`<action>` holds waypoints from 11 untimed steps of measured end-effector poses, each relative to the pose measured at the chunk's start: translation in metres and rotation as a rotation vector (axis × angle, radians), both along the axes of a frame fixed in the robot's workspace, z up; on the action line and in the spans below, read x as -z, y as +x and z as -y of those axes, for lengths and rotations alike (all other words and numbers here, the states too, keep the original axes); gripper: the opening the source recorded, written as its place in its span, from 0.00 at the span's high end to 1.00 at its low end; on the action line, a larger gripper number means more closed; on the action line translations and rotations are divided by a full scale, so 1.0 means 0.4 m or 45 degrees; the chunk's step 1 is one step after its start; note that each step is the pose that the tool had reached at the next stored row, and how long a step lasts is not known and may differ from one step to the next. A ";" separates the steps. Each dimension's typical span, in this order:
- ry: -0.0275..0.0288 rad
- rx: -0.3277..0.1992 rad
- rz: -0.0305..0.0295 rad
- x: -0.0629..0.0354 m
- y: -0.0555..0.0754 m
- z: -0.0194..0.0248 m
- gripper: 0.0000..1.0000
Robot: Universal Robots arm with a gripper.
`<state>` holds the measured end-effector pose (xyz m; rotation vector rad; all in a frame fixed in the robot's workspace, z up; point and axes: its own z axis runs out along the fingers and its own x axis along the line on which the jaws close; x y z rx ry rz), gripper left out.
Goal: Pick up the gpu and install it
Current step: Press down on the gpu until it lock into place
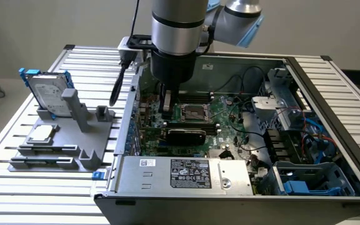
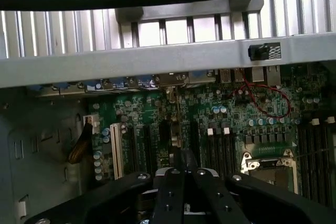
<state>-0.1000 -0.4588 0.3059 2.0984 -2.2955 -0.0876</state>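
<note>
The gpu (image 1: pixel 186 136) shows its black rounded cooler shroud. It lies across the green motherboard (image 1: pixel 224 124) inside the open computer case, just in front of the CPU socket (image 1: pixel 192 112). My gripper (image 1: pixel 165 114) hangs from the arm a little above the board, beside the gpu's end towards the exterior view's left, and is not holding it. In the wrist view my gripper (image 2: pixel 181 157) is shut, its black fingers (image 2: pixel 168 192) meeting at the tips with nothing between them, over the slots of the motherboard (image 2: pixel 236 114).
A grey fixture (image 1: pixel 55 145) on the slatted table holds a silver hard drive in a blue frame (image 1: pixel 45 93) and a small square chip (image 1: pixel 42 133). The power supply (image 1: pixel 180 173) fills the case's near side. Cables and drive bays (image 1: pixel 292 140) crowd the exterior view's right.
</note>
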 end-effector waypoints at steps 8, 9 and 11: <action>-0.0005 -0.001 0.0224 0.000 0.001 0.000 0.89; -0.0004 -0.001 0.0225 0.000 0.001 0.000 0.89; -0.0004 -0.001 0.0224 0.000 0.001 0.000 0.89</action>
